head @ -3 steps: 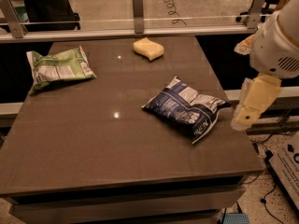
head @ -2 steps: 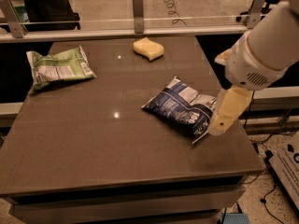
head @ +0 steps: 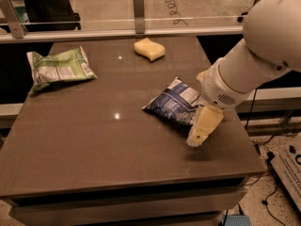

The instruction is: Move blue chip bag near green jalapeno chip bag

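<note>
My gripper [head: 197,136] hangs low over the table's [head: 94,145] near right part, pointing down. It is parted wide. The blue bag [head: 175,102] lies just behind and left of it, its near edge covered by the gripper. Farther back sits a sponge [head: 149,49]. The green bag [head: 59,68] lies well apart, far left.

The bench [head: 94,145] top is smooth with a soft sheen, catching small light spots. The blue chip bag [head: 171,102] and green jalapeno chip bag [head: 59,68] are crinkled glossy film. The sponge [head: 149,49] looks matt. The pincer [head: 200,133], just over the blue chip bag's right edge, is matt cream plastic.
</note>
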Controlling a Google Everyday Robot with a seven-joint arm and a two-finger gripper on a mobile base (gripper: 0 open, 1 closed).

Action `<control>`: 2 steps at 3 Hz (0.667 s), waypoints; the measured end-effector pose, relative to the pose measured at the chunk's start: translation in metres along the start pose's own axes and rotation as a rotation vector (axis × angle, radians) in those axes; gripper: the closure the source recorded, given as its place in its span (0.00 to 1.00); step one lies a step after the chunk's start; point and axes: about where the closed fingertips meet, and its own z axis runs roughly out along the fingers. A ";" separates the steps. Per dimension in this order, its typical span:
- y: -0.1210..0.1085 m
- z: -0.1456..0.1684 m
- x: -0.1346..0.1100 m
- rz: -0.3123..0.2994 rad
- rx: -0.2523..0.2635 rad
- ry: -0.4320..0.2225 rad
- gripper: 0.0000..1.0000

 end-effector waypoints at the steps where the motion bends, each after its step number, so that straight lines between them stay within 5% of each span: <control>1: -0.002 0.015 -0.003 0.010 -0.011 -0.014 0.15; 2: -0.005 0.022 -0.005 0.021 -0.017 -0.024 0.38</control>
